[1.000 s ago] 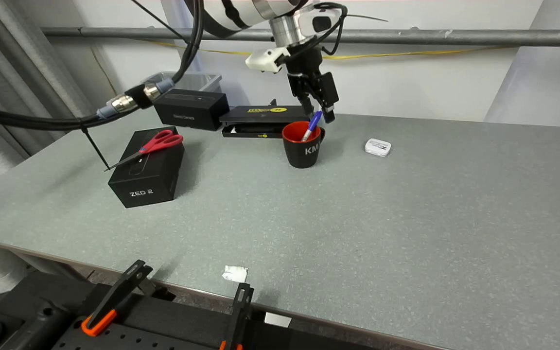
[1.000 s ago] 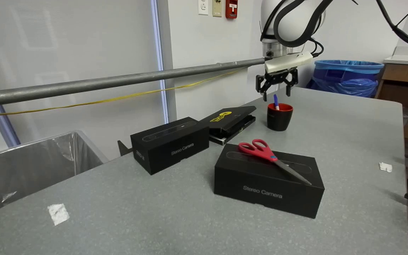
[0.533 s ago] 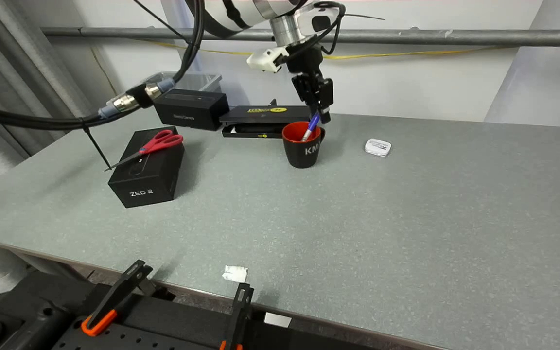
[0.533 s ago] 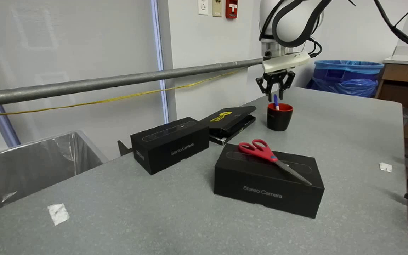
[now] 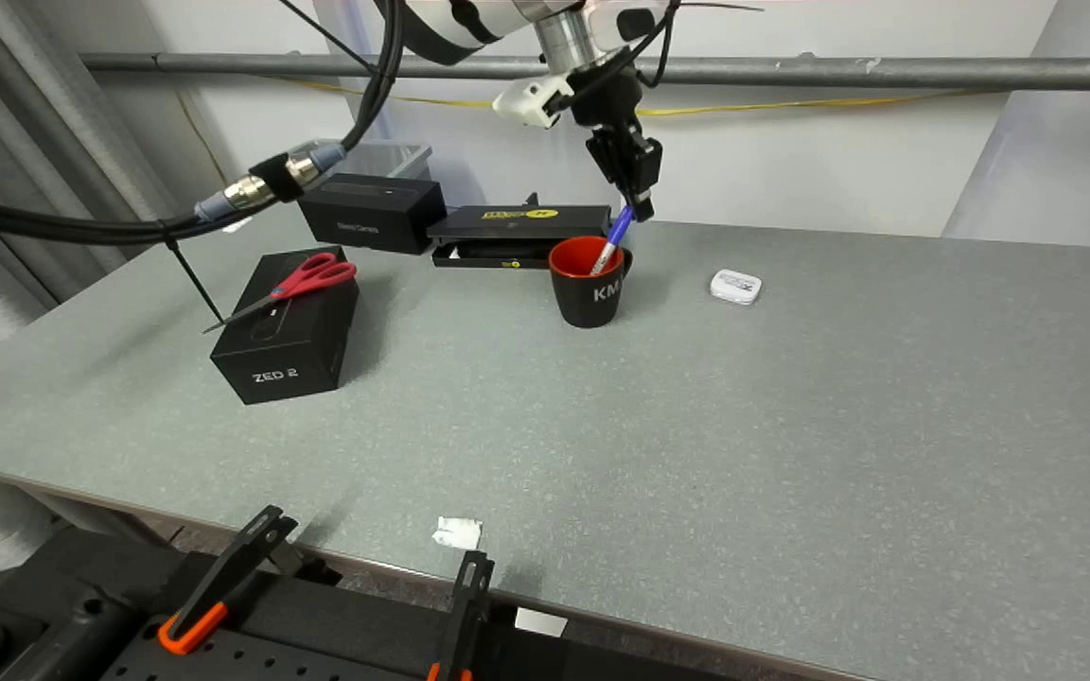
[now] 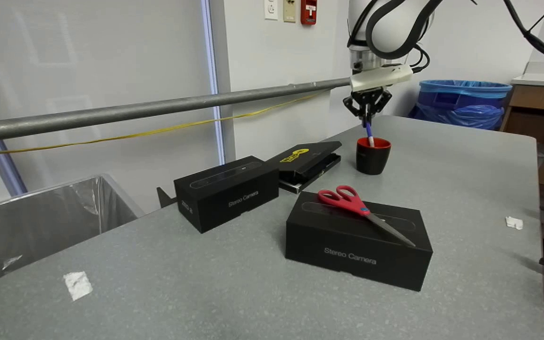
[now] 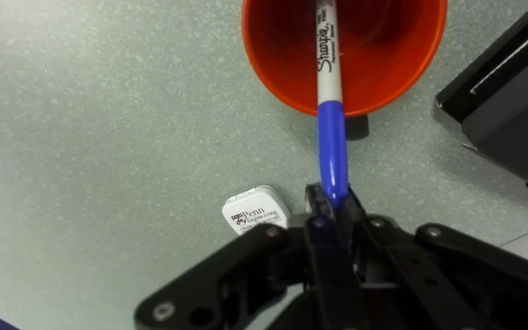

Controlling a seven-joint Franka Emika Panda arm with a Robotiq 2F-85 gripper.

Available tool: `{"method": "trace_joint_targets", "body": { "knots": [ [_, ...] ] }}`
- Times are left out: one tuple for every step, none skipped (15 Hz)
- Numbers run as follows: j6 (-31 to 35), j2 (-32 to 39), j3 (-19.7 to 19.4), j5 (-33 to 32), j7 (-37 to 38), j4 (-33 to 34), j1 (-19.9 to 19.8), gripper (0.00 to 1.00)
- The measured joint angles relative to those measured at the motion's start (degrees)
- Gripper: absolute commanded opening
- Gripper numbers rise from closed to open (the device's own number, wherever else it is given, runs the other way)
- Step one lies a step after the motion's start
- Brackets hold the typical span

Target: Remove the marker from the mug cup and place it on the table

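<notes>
– Start at the mug (image 5: 586, 305), upright on the worktop (image 5: 791, 454). The marker (image 7: 330, 133)?
– Tilted; white part inside the mug, blue cap above the rim. Whether it touches the rim, can't tell.
– And the hand (image 7: 335, 200)?
– Just above the mug, handle side. Clamped together on the marker's cap.
– Next out?
– A flat black box (image 5: 518, 225), yellow print on its lid, just beside the mug. Near the mug, handle side: a white tin (image 7: 257, 211).
– Farther?
– A Stereo Camera box (image 6: 227, 193) and its twin box (image 6: 357, 264), both well apart from the mug. Red-handled scissors (image 6: 365, 212) lie on the twin box.
– Farther from the mug than both: a white scrap (image 6: 78, 285).
</notes>
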Motion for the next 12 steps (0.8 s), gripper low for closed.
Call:
{"method": "trace_joint_targets", "body": {
  "knots": [
    [0.4,-0.5,-0.3,0.0,0.1,-0.1,0.0,0.02],
    [1.0,-1.3,-0.6,0.0,0.1,-0.3,0.0,0.02],
    [1.5,-2.5,-0.9,-0.2,0.1,-0.7,0.0,0.02],
    [1.9,-3.9,-1.3,-0.5,0.1,-1.3,0.0,0.02],
    [2.3,-5.8,-1.6,-1.3,0.1,-2.3,0.0,0.02],
    [2.6,-7.9,-1.9,-2.3,0.1,-3.4,0.0,0.02],
    [2.6,-10.3,-2.1,-3.4,0.1,-4.7,0.0,0.02],
    [2.6,-12.8,-2.1,-4.5,0.1,-6.2,0.0,0.02],
    [2.5,-15.4,-1.9,-5.3,-0.4,-8.0,0.0,0.02],
    [2.3,-17.9,-1.2,-5.5,-2.0,-10.0,-0.1,0.02],
    [2.2,-20.2,-0.2,-5.5,-3.9,-12.0,-0.3,0.02],
    [2.2,-22.0,1.1,-5.5,-5.9,-14.1,-0.5,0.02]
  ]
}}
